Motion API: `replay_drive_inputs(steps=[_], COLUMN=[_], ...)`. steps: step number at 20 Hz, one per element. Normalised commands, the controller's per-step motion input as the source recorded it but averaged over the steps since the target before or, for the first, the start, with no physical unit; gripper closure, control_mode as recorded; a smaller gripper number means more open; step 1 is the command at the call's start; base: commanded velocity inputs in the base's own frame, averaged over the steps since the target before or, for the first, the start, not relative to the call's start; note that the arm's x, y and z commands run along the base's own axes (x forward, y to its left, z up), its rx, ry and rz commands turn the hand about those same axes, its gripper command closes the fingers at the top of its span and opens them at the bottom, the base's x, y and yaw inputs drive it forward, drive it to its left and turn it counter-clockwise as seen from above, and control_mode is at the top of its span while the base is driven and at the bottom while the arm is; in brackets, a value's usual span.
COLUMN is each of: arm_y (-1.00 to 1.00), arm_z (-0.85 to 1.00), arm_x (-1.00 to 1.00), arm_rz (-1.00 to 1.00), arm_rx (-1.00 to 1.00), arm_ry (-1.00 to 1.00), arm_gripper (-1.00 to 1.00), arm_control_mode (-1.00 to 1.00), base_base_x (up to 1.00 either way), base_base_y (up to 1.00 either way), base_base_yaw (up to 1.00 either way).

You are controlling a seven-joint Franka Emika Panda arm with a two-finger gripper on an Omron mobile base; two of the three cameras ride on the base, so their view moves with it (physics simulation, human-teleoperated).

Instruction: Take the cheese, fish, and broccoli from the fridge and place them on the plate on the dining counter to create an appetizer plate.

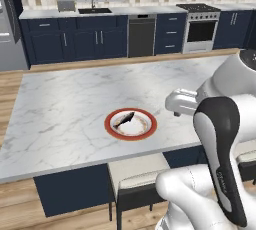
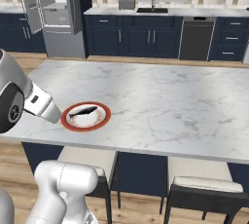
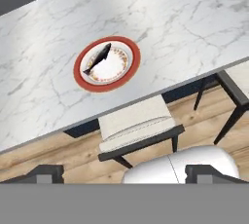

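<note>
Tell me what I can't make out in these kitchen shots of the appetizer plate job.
- Cheese and broccoli: inside the fridge, right base view, shelf contents too small to identify.
- Fridge: left base view, cut off by the left edge.
- Plate: its pattern under the fish is too small to read.
- Pincer: hand view, tips cut off by the bottom band; they stand wide apart, nothing between.

Dark fish (image 1: 123,119) lies on red-rimmed plate (image 1: 111,125) on marble dining counter (image 1: 60,109).

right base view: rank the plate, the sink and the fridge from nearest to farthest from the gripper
1. plate: on the marble counter, right beside the gripper.
2. fridge: far left, door open.
3. sink: back wall, centre. Fridge and sink are close to call.
</note>
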Motion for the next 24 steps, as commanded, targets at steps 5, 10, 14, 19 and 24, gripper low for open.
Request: replay_drive_inputs(steps=[5, 10, 14, 19, 24], arm_y=[-0.15, -0.31, 0.00, 0.00, 0.00], arm_z=[-0.01, -0.06, 0.00, 0.00, 0.00], arm_x=[-0.16, -0.02, 0.00, 0.00, 0.00], arm_rz=[0.15, 0.12, 0.00, 0.00, 0.00], arm_rx=[-0.17, -0.03, 0.00, 0.00, 0.00], arm_ry=[0.01, 0.00, 0.00, 0.00, 0.00], arm_gripper=[-1.00, -1.00, -1.00, -1.00, -1.00], arm_control_mode=[-1.00, 1.00, 1.00, 1.00, 1.00], base_base_x=[0.00, 0.02, -0.23, -0.25, -0.10], base_base_y=[0.00, -0.15, 0.19, 0.94, 1.00], base_base_yaw=[0.00, 0.03, 0.00, 0.00, 0.00])
